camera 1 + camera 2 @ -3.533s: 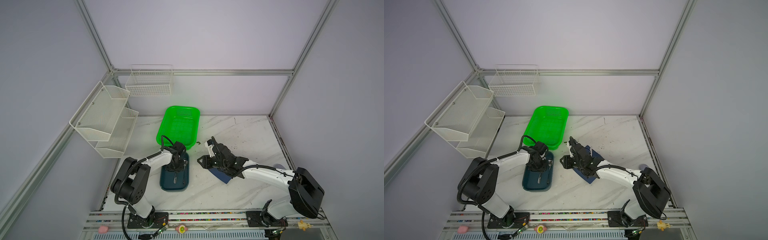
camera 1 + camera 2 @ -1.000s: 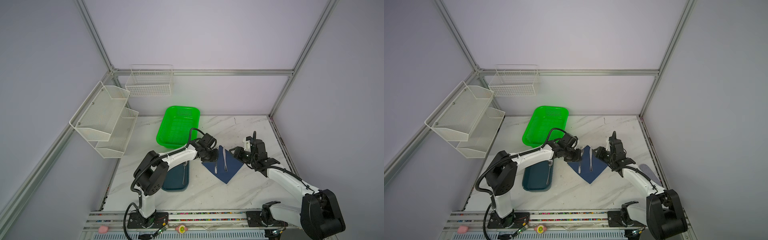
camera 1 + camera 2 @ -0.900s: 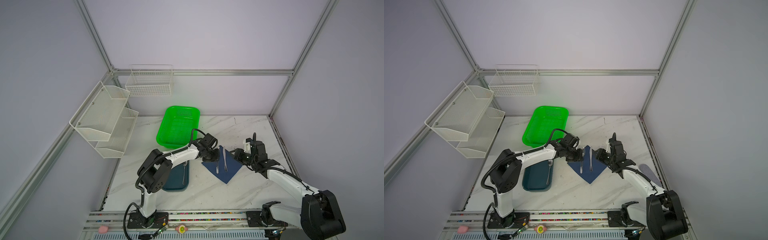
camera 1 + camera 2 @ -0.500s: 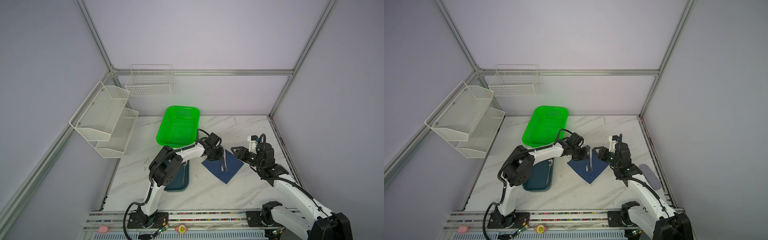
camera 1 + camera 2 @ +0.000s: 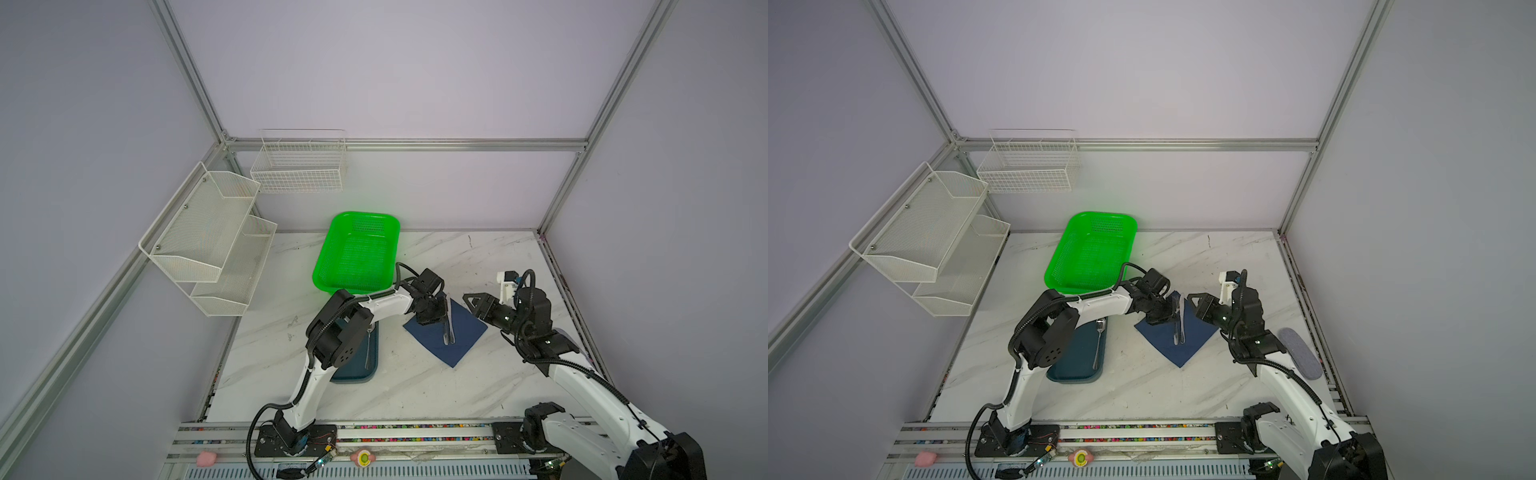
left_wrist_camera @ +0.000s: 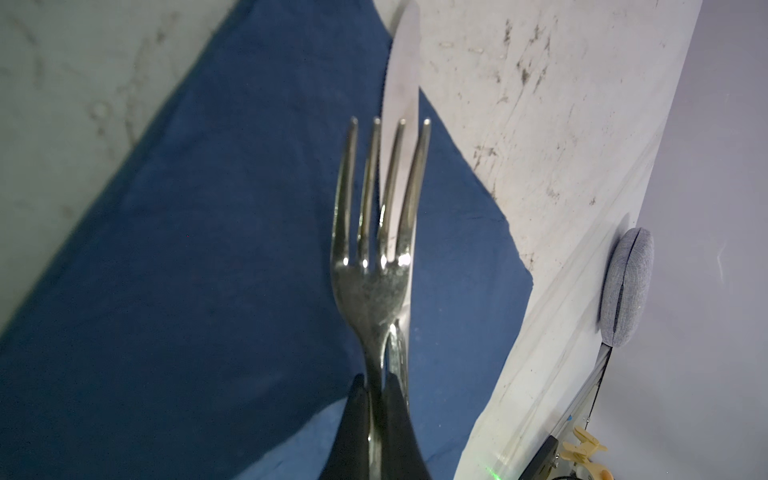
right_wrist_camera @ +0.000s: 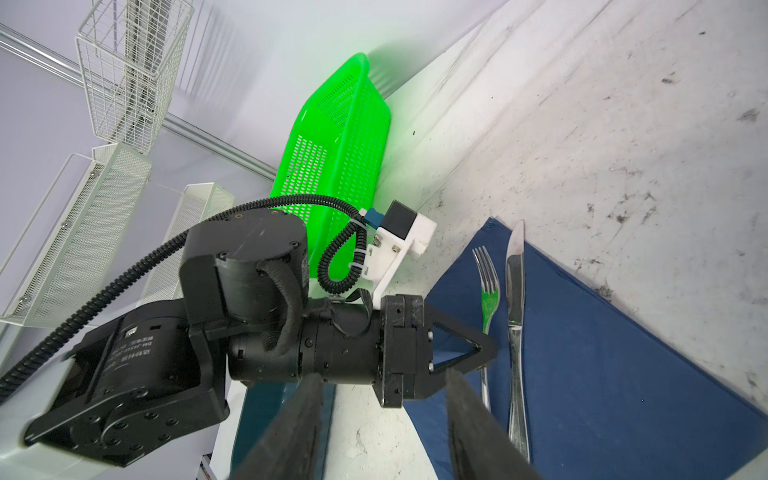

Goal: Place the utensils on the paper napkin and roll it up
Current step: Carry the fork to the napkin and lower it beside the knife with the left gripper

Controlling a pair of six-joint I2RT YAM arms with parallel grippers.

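The left end effector (image 6: 376,386) is pinched tight on the handle of the fork (image 6: 370,249), its jaws closed narrow around the metal. The fork's tines point out over the paper napkin (image 6: 187,249) and overlap the knife (image 6: 401,83) in the left wrist view; whether the tines rest on the cloth or hang just above it is hard to tell from here. In the right wrist view the fork (image 7: 488,282) and knife (image 7: 515,291) run side by side, with the knife's blade tip reaching just past the napkin's edge onto the marble surface (image 5: 415,395).

The right end effector (image 5: 473,301) hovers near the napkin's right corner with its jaws partly apart, holding nothing.

The navy napkin (image 5: 465,336) lies flat as a diamond between the two arms. To its left, the spoon (image 5: 1098,340) lies in the teal tray (image 5: 1075,370). A green basket (image 5: 357,253) sits behind the tray, and a grey pad (image 5: 1300,353) lies at the surface's right edge.
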